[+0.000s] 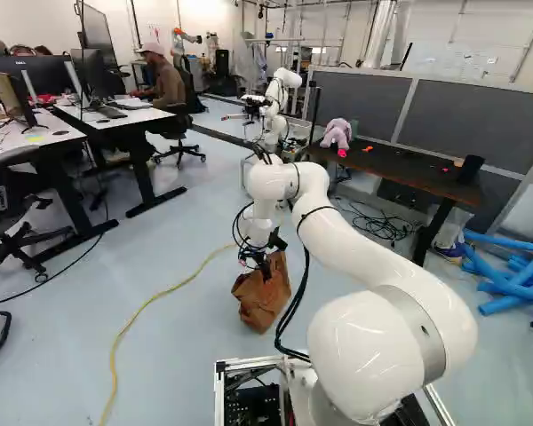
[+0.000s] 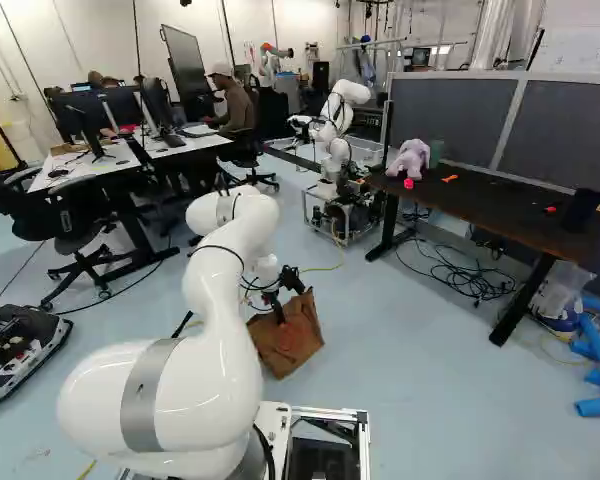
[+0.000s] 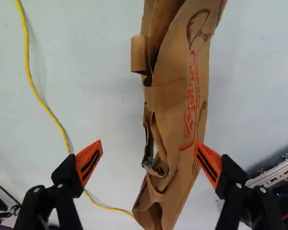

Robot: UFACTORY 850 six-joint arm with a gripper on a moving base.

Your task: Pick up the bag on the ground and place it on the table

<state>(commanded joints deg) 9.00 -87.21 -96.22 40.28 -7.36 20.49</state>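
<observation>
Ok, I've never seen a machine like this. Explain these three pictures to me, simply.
It's a white robot arm on a moving base. Two cameras sit on that base behind the arm, left and right, looking ahead. The third rides on the wrist, looking along the end effector, whose two fingers have orange pads.

They are open around part of a brown paper bag on the floor; nothing is gripped. The dark table holds a pink plush toy and smaller items. Behind stands another robot.
</observation>
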